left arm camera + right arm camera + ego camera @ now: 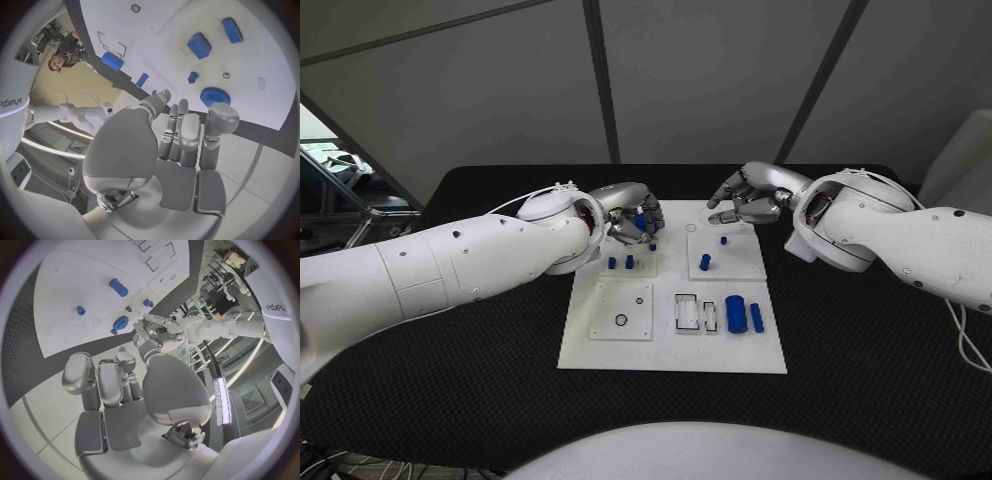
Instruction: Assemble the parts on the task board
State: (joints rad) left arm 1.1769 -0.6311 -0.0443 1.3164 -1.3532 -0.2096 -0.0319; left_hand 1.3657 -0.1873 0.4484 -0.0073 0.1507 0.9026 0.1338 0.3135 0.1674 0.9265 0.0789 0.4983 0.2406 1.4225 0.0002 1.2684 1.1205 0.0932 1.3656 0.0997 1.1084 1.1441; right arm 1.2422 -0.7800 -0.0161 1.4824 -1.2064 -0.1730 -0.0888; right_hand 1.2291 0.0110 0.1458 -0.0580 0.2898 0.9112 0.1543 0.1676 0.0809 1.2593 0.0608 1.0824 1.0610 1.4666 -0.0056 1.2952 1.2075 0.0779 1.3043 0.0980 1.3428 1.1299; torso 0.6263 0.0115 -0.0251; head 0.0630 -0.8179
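Head view first: the task board (672, 345) sits dead centre of the frame on the black bench (473, 340), and both hands are up at its far edge. The left hand (626, 215), just left of centre, looks empty, with a blue gear (643, 219) on the board by its fingers, though I can't swear to the grip from here. The right hand (750, 196), upper right of centre, has its fingers curled over the board's top edge with nothing in them that I can see. Lower right of the board a fat blue cylinder (736, 313) and a thin blue pin (757, 318) lie loose, so plenty is left; a few short blue pegs (705, 262) already stand upright mid-board. Left wrist view: the fingers (182, 131) are close together and fairly straight, the gear (215, 96) just beyond their tips in the centre right, on the board and not pinched. Right wrist view: fingers (106, 382) bunched and loosely bent, empty, with the board (75, 290) filling the upper left. I'd say early-to-middle progress.
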